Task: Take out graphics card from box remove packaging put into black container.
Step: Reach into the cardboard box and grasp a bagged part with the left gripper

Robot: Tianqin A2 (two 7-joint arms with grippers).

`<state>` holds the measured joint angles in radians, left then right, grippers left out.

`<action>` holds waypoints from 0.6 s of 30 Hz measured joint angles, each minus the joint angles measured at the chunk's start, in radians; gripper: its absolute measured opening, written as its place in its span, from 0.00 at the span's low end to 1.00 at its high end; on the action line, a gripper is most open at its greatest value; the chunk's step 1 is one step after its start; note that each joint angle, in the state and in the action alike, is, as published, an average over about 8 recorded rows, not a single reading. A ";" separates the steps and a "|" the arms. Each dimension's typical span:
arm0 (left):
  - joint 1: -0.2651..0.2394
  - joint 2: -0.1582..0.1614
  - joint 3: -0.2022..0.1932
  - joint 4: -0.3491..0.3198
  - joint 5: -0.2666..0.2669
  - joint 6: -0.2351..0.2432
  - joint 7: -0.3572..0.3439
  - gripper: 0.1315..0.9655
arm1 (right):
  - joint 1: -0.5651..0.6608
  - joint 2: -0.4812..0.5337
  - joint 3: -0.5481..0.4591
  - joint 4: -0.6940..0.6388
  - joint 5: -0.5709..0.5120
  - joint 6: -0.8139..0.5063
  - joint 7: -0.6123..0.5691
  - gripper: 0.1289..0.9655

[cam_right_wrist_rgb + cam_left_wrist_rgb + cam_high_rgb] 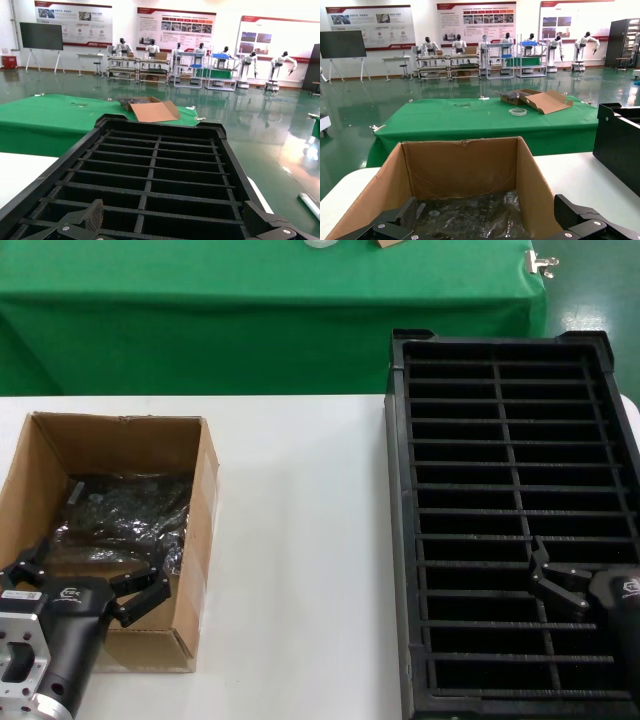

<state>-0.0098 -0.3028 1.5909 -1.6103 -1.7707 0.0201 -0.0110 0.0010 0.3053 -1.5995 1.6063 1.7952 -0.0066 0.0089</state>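
- Left gripper (90,590) hangs over the box's (203,502) near end, fingers spread, holding nothing.
- Packaging (125,512) lies flat on the box floor; graphics card presumably inside, unseen.
- Bag looks light, crinkly, slippery; pinch a free edge.
- Right gripper (556,578), beyond the box, over the black container (397,540), fingers spread.

On the white table (300,540), the cardboard box (205,500) sits left with the antistatic bag (125,510) inside; the slotted crate (400,540) sits right, well apart.
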 joint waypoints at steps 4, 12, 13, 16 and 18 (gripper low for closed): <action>0.000 0.000 0.000 0.000 0.000 0.000 0.000 1.00 | 0.000 0.000 0.000 0.000 0.000 0.000 0.000 1.00; -0.001 0.001 -0.004 -0.001 0.001 0.004 0.004 1.00 | 0.000 0.000 0.000 0.000 0.000 0.000 0.000 1.00; -0.001 0.001 -0.007 -0.002 0.002 0.008 0.007 1.00 | 0.000 0.000 0.000 0.000 0.000 0.000 0.000 1.00; -0.005 -0.009 -0.020 -0.009 0.008 0.026 0.022 1.00 | 0.000 0.000 0.000 0.000 0.000 0.000 0.000 1.00; -0.011 -0.026 -0.029 -0.014 0.016 0.043 0.034 1.00 | 0.000 0.000 0.000 0.000 0.000 0.000 0.000 1.00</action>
<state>-0.0207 -0.3283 1.5621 -1.6247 -1.7550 0.0629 0.0234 0.0010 0.3053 -1.5995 1.6063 1.7952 -0.0066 0.0089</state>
